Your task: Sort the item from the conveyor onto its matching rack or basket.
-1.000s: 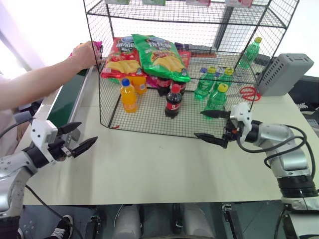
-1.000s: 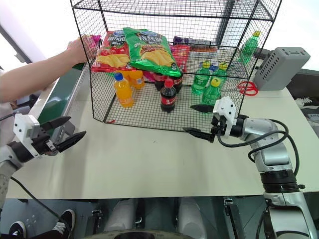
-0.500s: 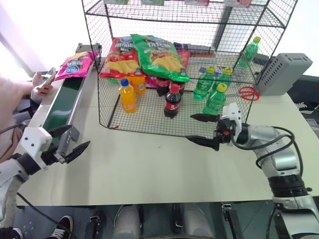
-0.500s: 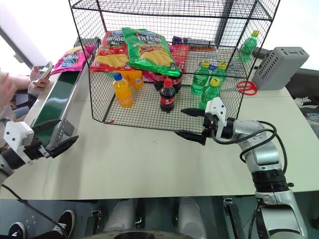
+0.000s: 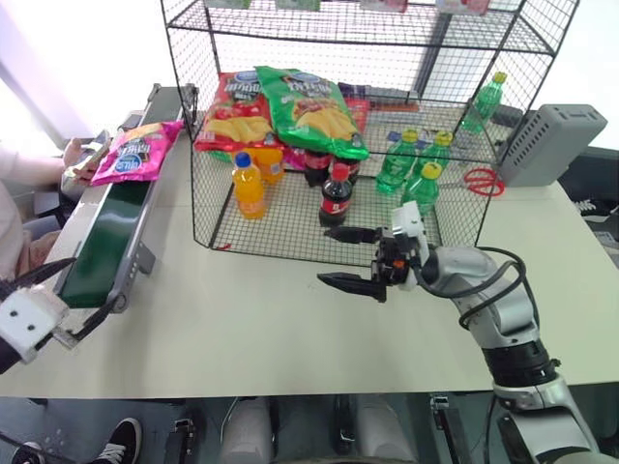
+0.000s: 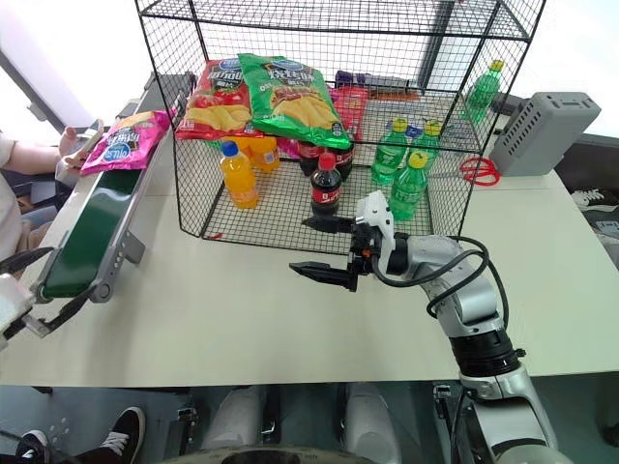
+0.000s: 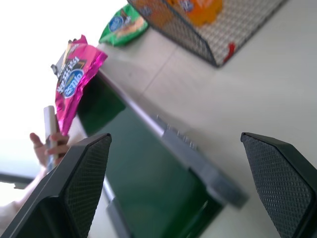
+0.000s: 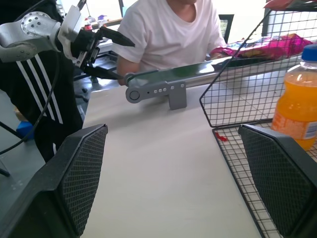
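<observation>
Both grippers stand wide open and hold nothing. From the left eye view, the right gripper (image 5: 350, 259) hangs over the pale worktop (image 5: 290, 329) just in front of the black wire rack (image 5: 358, 135), its fingers pointing toward the robot's left, while the left gripper (image 5: 60, 302) sits low at the worktop's left edge, by the near end of the conveyor (image 5: 106, 237). The magenta-pink chip bag (image 5: 135, 152) lies flat on the green belt near its far end, well apart from both grippers, with a person's hand (image 5: 85, 164) holding a phone just beside it. Inside the rack a red chip bag (image 5: 235, 111) and a green chip bag (image 5: 311, 109) lean over an orange bottle (image 5: 248, 187), cola bottles (image 5: 335, 197) and green bottles (image 5: 419, 189); a grey slotted box (image 5: 551, 143) stands to the right, outside the mesh. The right eye view gives the same layout. In the left wrist view the two black fingers (image 7: 84, 168) frame the belt, with the pink bag up at its far end. In the right wrist view the fingers (image 8: 79, 168) spread wide over bare worktop, the conveyor's roller end, the left gripper and a person in a white shirt (image 8: 171, 29) lie beyond, and the orange bottle is in front of the side mesh.
</observation>
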`<action>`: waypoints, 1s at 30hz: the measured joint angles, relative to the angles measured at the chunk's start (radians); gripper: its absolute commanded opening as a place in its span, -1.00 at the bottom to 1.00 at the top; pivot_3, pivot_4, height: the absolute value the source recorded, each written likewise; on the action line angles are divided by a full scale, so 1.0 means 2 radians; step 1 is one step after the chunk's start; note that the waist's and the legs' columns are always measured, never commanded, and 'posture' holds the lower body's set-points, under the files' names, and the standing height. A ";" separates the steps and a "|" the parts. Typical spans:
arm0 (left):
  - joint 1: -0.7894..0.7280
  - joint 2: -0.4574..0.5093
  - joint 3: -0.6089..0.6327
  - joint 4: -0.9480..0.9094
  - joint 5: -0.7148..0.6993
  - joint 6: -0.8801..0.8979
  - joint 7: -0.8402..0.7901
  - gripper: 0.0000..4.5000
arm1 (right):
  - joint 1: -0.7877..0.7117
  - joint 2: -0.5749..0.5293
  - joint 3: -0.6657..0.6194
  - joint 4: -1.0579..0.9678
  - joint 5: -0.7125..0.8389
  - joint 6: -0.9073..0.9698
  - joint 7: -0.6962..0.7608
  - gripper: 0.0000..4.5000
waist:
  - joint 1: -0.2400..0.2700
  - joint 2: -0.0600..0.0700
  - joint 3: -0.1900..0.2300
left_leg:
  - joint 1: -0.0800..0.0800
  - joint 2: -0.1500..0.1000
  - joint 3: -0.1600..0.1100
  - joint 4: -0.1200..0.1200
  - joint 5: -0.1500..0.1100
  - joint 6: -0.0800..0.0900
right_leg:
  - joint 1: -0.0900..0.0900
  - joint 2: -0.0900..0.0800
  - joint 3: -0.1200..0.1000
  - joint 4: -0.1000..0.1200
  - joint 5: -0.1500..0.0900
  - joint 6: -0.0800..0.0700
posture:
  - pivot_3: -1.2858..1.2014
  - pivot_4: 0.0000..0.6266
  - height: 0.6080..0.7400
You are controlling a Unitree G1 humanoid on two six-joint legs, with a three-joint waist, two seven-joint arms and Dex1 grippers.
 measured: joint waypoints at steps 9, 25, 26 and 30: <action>0.042 0.012 0.027 0.065 0.081 -0.107 0.062 1.00 | -0.021 0.003 0.009 0.013 -0.005 -0.010 0.013 0.96 | 0.000 0.000 0.000 | 0.000 0.000 0.000 0.000 0.000 0.000 | 0.000 0.000 0.000 0.000 0.000 0.000 | 0.03 -0.52 1.00; 0.039 0.034 0.005 0.137 0.136 -0.161 0.140 1.00 | -0.022 0.017 0.032 0.041 -0.022 -0.038 0.039 0.96 | -0.005 0.000 0.000 | 0.000 0.000 0.001 0.000 0.000 0.000 | -0.001 0.000 0.000 0.000 0.000 0.000 | 0.03 -0.52 1.00; 0.038 0.034 0.004 0.139 0.136 -0.160 0.142 1.00 | -0.022 0.017 0.032 0.042 -0.023 -0.041 0.039 0.96 | -0.006 0.000 0.000 | 0.000 0.000 0.000 0.000 0.000 0.000 | -0.001 0.000 0.000 0.000 0.000 0.000 | 0.03 -0.52 1.00; 0.034 0.040 -0.006 0.144 0.137 -0.162 0.154 1.00 | -0.022 0.018 0.032 0.050 -0.028 -0.050 0.037 0.96 | -0.009 0.000 0.000 | 0.000 0.000 0.000 0.000 0.000 0.000 | -0.001 0.000 0.000 0.000 0.000 0.000 | 0.03 -0.52 1.00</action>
